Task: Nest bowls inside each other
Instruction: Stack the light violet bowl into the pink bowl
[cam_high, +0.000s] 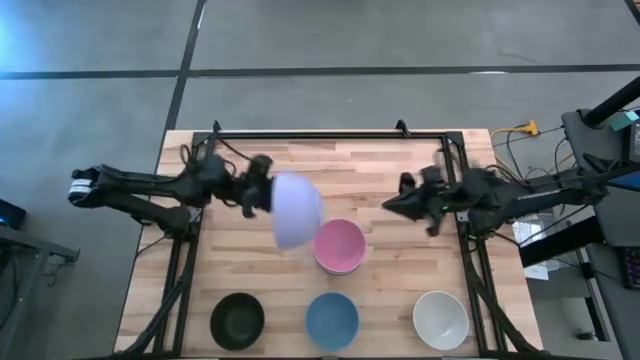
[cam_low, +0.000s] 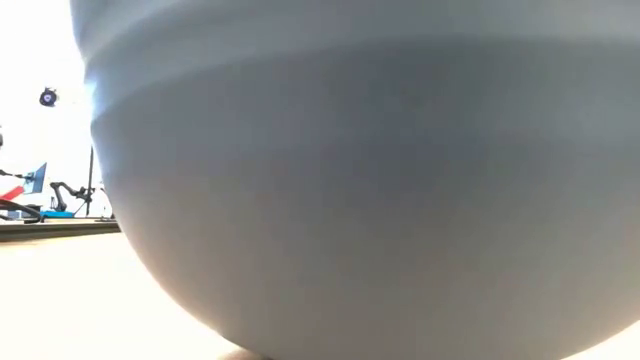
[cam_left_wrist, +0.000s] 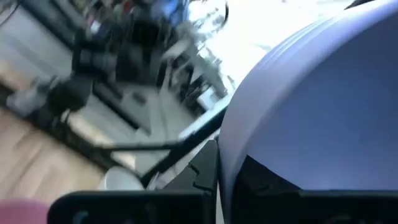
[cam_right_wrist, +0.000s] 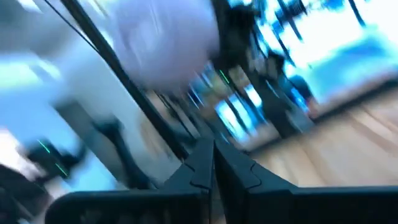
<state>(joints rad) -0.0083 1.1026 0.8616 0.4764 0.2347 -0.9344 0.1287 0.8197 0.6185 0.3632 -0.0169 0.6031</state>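
In the high view my left gripper (cam_high: 262, 191) is shut on the lavender bowl (cam_high: 298, 210), which is tipped on its side in the air, just left of the pink bowl (cam_high: 340, 243). The pink bowl stands mid-table, and pale rims of other bowls show under its near edge. Along the near edge a black bowl (cam_high: 237, 320), a blue bowl (cam_high: 331, 320) and a white bowl (cam_high: 440, 319) stand upright on their bases. My right gripper (cam_high: 392, 204) hovers shut to the right of the pink bowl, touching nothing. The blue bowl (cam_low: 380, 190) fills the low view. My left gripper holds the lavender bowl by its rim (cam_left_wrist: 227, 146), coming level from the table's left. One finger (cam_left_wrist: 202, 171) lies against the wall; the other is inside the bowl. The bowl is lifted clear, its opening turned toward the gripper and its rounded bottom toward the table's right.
The wooden table (cam_high: 400, 165) has a black frame along its far edge and sides. Bare wood lies at the far side and between the pink bowl and the near row. Cables and equipment sit beyond the right edge.
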